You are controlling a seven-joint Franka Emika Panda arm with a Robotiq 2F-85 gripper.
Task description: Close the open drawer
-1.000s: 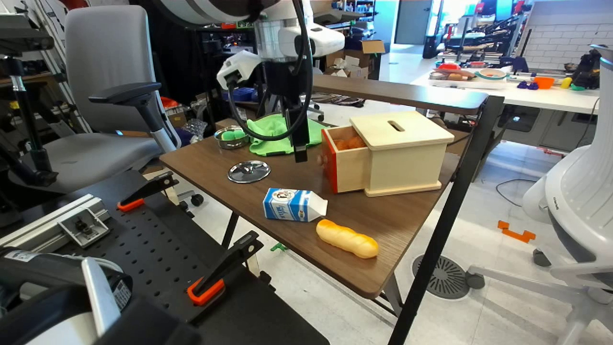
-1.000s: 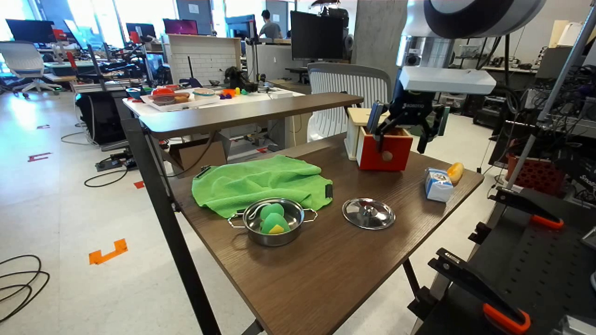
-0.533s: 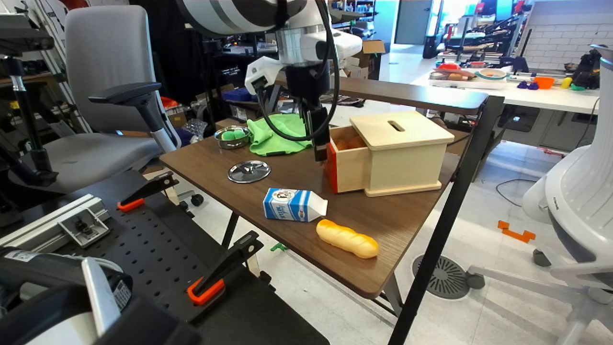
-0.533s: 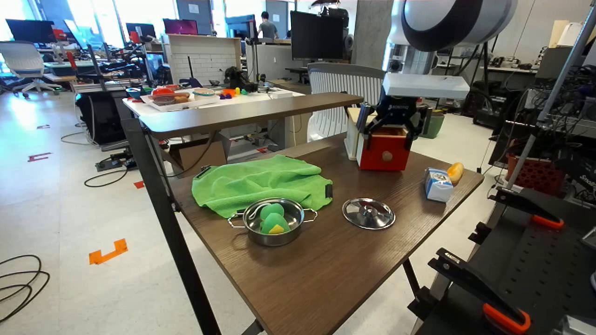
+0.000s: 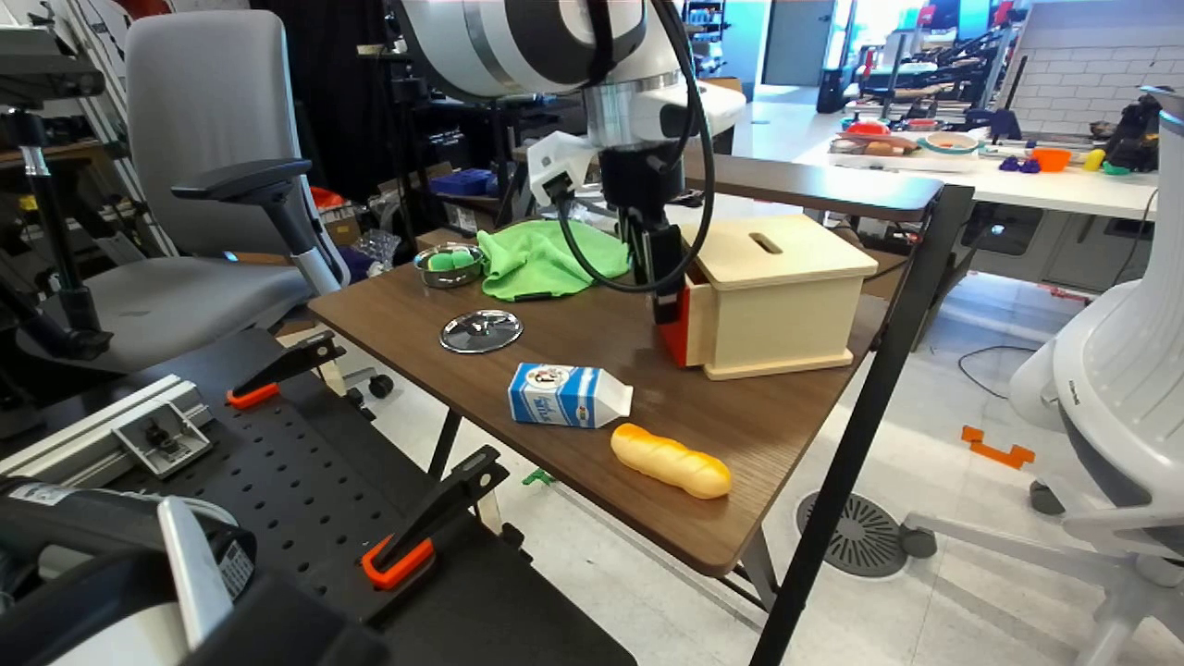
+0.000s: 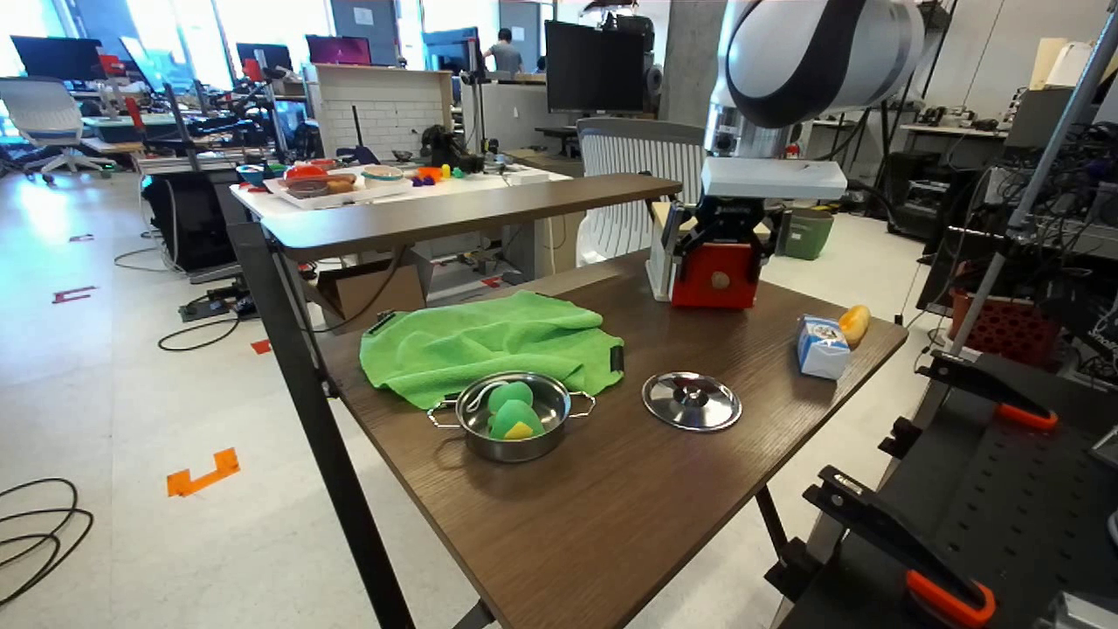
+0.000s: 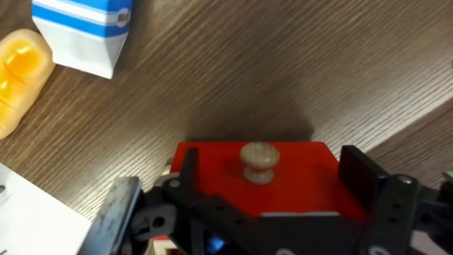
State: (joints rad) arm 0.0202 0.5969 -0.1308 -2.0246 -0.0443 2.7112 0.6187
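On the worktop (image 6: 603,515), the red-fronted drawer (image 6: 706,290) pokes out a little from its wooden box (image 5: 786,314). The hand (image 7: 270,150) is spread wide; I think some pushing is left.

Lab with robot arm (image 6: 865,65), monitors (image 6: 594,65)

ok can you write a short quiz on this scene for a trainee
1. Multiple choice: the small red-fronted wooden drawer is a) fully shut, b) partly out, c) lying on its side.
2. True or false: the round shiny metal lid lies apart from the two-handled steel pot.
3. Fill in open or shut: the black two-fingered gripper is ____.

Key: 1 b; 2 true; 3 open.
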